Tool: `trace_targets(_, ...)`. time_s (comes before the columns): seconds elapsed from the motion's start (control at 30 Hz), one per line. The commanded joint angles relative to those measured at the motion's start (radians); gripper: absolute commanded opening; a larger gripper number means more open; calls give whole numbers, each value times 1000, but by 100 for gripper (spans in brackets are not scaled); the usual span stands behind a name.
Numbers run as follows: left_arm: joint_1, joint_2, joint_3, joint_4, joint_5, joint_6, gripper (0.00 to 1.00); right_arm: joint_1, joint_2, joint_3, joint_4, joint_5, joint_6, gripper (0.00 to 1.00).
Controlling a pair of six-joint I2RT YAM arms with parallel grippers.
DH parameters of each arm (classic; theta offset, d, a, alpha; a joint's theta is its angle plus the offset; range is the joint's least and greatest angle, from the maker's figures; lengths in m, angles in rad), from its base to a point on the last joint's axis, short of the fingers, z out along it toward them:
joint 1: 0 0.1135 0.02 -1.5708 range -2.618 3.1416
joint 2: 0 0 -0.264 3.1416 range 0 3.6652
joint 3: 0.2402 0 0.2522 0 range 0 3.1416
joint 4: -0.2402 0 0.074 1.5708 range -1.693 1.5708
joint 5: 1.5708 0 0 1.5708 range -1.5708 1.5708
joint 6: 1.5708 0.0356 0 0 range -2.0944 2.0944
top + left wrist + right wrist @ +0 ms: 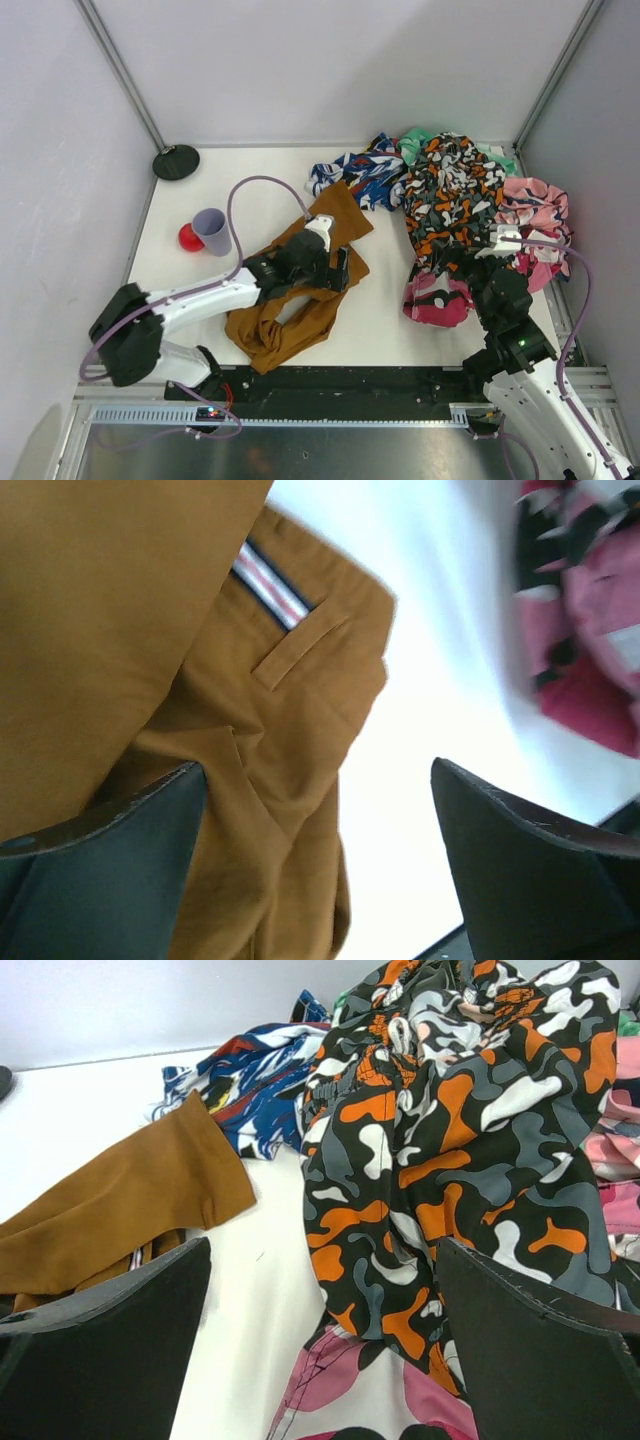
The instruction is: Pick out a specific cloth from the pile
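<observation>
The cloth, plain rust-brown, lies crumpled left of centre on the white table; one leg reaches back toward the pile. My left gripper hovers over its middle, open, with nothing between the fingers. In the left wrist view the cloth shows a thin white-red stripe, and the left gripper spans its edge and bare table. My right gripper is open at the near edge of the pile. The right wrist view shows the right gripper over orange-black-white camouflage of the pile, with the cloth at left.
A purple cup and a red ball stand at the left. A black disc lies in the back left corner. A blue-white garment is at the pile's left, a pink camouflage piece at its front. Walls enclose the table.
</observation>
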Motion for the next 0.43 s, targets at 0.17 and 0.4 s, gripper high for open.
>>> trace_targets(0.17,-9,-362,138,-81,-206,68,100,-1,-21,3,49,9,49,100)
trace_targets(0.4,-9,-565,41,-153,-321,1,100,0,-29,3,44,-2,27,99)
